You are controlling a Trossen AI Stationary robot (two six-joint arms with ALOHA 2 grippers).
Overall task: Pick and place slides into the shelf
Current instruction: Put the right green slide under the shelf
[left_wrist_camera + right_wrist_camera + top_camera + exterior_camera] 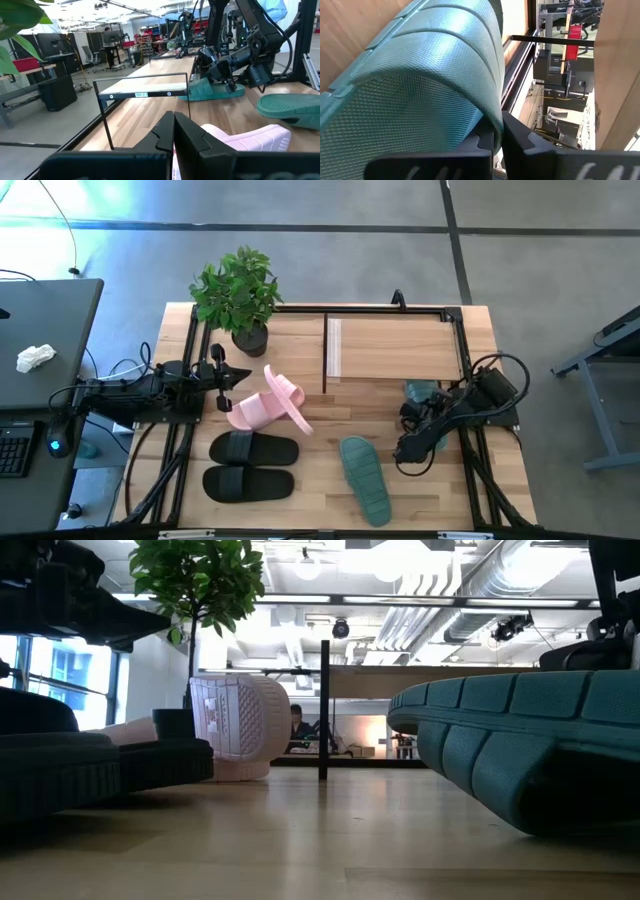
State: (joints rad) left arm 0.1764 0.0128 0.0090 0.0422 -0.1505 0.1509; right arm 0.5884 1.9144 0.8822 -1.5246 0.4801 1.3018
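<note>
A dark green slide [420, 391] lies on the table at the near right corner of the shelf [400, 350]. My right gripper [498, 142] is shut and slants down at that slide's strap [216, 91]. The second green slide [365, 478] lies sole up near the front edge. Two black slides [250, 450] lie side by side at the front left. One pink slide [258, 412] lies flat, and the other [287, 397] leans on edge against it. My left gripper [173, 131] is shut and waits level at the table's left, pointing toward the pink slides. My right gripper meets the dark green slide at the strap's edge [494, 120] with its shut fingers, slanting down from the table's right side. The strap covers the tip of one finger [482, 142]. Whether the fingers reach under the strap or only rest against it, I cannot tell. The slide's sole is on the table.
A potted plant [240, 295] stands at the back left, beside the shelf's black frame. Bare wood lies between the pink slides and the shelf. A dark desk [40, 340] stands left of the table. A person sits far off in the room [297, 725].
</note>
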